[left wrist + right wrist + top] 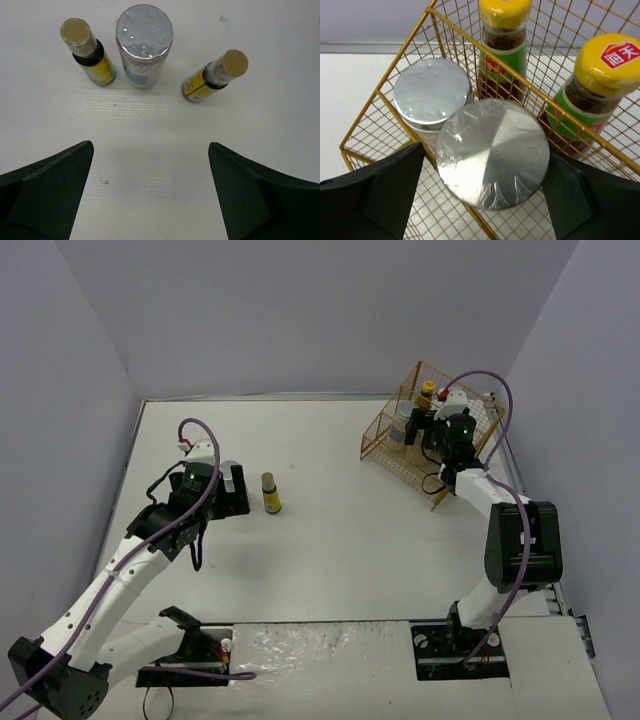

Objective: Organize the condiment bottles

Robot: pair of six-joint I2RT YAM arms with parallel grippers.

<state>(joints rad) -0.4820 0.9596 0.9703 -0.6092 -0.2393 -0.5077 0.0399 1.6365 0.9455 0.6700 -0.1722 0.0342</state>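
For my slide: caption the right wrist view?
Open right gripper straddles a silver-lidded jar in the wire basket, beside another jar and two yellow-capped bottles.

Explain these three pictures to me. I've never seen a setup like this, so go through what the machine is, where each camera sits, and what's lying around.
Two robot arms are bolted to a white table. One picture looks down from above; the other two come from cameras on each wrist, with dark fingers at the bottom corners.

The left gripper is open and holds nothing. Before it, three bottles stand on the table: a silver-lidded jar between two slim dark bottles.

The right gripper reaches over a gold wire basket. Its fingers flank a silver-lidded jar; whether they grip it I cannot tell. Another such jar and two yellow-capped bottles stand in the basket.
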